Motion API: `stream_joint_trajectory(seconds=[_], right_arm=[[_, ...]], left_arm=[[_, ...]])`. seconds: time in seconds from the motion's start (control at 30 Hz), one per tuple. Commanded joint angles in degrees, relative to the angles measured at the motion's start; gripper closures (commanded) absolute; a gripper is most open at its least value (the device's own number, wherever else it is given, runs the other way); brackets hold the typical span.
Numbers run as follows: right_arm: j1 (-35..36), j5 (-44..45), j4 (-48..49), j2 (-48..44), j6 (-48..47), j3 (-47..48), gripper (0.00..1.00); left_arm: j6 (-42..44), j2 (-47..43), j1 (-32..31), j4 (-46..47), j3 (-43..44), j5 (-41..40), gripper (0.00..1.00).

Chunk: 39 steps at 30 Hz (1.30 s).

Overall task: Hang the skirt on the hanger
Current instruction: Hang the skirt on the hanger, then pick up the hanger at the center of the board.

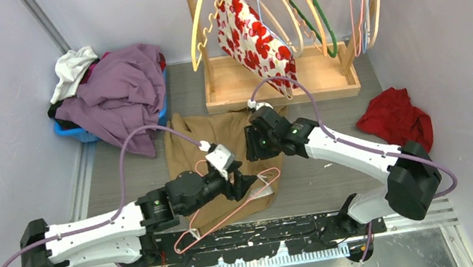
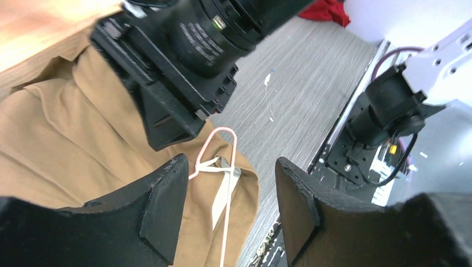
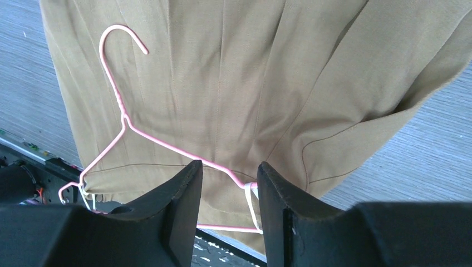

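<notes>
the tan skirt (image 1: 184, 151) lies flat on the worktop (image 1: 312, 196), waistband toward the arms, so an edge is easy to reach. the pink wire hanger (image 3: 167, 142) rests on top of its near part with the hook pointing away over the cloth. it is on the fabric, not through it, so i judge the hanging step not yet done.

the left pincer (image 2: 228, 211) hovers at the hanger's end. its jaws are well apart and empty, and the wire tip and a white loop (image 3: 249, 203) show in the gap beyond them. that looks like a line-up on the end of the wire or on the skirt's corner.

the right pincer (image 3: 228, 206) points down at the hanger's sloping arm. its jaws are partly apart with nothing clamped, and the wire runs behind them. both pincers crowd one corner, probably so one can steady the hanger while the other lifts cloth.
</notes>
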Motion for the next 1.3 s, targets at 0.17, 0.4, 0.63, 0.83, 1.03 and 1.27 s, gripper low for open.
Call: stream_joint_trajectory(seconds=[0.17,0.4,0.63,0.83,1.03,1.27], right_arm=[[1.82,1.94,1.17,0.45,-0.33,4.18,0.53],[4.34,2.98,3.71,4.43,0.38,6.54,0.53],[7.63,4.9,8.89,9.82,0.52,8.72,0.54],[10.71,5.71,12.76,13.71,-0.91,10.28,0.57],[14.7,5.85,14.56,19.77,-3.54,14.26,0.62],[20.75,10.59,11.84,26.94,-6.0,20.07,0.64]], left_arm=[[-3.13,-6.56,0.37,-16.71,7.09,-10.0,0.27],[-5.52,-10.48,3.7,-23.17,7.79,-13.13,0.02],[-13.41,-12.07,21.36,-34.74,8.4,-4.85,0.01],[-18.9,-12.76,43.86,-36.86,3.83,11.93,0.01],[-19.49,-11.88,51.81,-34.12,0.49,19.09,0.01],[-19.3,-11.16,52.06,-32.96,-0.46,18.88,0.01]])
